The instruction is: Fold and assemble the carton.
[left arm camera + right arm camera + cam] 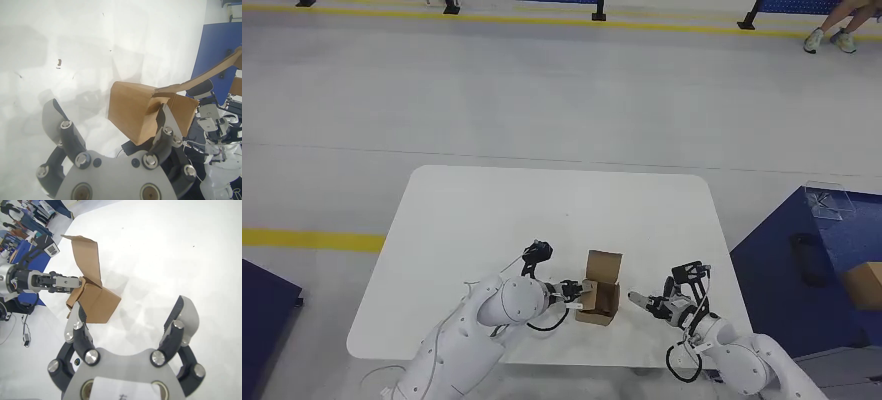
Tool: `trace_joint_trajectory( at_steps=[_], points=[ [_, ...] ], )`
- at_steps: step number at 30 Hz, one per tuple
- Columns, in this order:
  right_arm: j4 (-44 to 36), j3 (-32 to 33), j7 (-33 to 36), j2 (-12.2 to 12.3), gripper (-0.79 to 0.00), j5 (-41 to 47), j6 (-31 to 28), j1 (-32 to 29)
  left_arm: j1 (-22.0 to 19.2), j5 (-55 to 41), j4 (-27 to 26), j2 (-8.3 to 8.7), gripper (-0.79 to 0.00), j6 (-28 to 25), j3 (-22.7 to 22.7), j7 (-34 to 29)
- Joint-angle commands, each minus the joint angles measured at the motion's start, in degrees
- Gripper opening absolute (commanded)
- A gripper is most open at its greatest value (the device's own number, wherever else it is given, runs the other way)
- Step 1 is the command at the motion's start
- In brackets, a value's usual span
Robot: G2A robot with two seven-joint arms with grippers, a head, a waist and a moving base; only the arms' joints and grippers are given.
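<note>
- Near the front edge of the white table [492, 230], right of centre: 1 small brown corrugated carton [600, 292], base down, mouth up, not yet closed.
- 1 tall lid flap [87, 255] stands upright over the mouth. 1 short side flap [74, 296] is folded inward over the mouth on the left arm's side.
- Left gripper [105, 104]: jaws wide apart, clamped on nothing. 1 fingertip [165, 113] touches the short side flap near its crease; the other finger is over bare table.
- Right gripper [130, 302]: jaws also wide apart and empty, just beside the carton on the opposite side. Whether it touches the carton, I cannot tell.
- Judgement: the carton looks empty and therefore light. It will likely slide or tip on the smooth tabletop if pushed from 1 side only, so the far wall needs bracing.
- Judgement: the board should be stiff across its panels and bend only at the creases. The left wrist view shows a ragged tear at the lid flap's corner, which is a weak spot.
- Suggested hold: pinch 1 wall at the rim, or press flat against a panel. Push each flap mid-panel, away from the torn corner.
</note>
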Motion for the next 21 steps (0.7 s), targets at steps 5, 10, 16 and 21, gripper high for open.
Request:
trace_joint_trajectory(
  at_steps=[5, 10, 16, 21],
  points=[
    [0.86, -4.69, -2.59, -1.07, 0.000, -4.66, 1.83, 1.79, -0.29, 0.50, 0.80, -0.29, 0.000, 0.40, 0.22, 0.18],
    [1.67, -7.65, -5.31, -1.96, 0.000, -9.13, 4.29, 3.48, -0.52, 1.03, 1.14, -0.47, 0.000, 0.84, 0.36, -0.12],
    [2.65, -9.76, -6.45, -2.71, 0.000, -13.98, 6.48, 4.81, -1.00, 1.85, 1.84, -0.75, 0.000, 1.55, 0.64, -0.45],
    [2.66, -10.62, -6.53, -3.33, 0.000, -13.83, 6.81, 5.49, -1.26, 1.89, 2.44, -1.03, 0.000, 1.51, 0.70, -0.26]
  ],
)
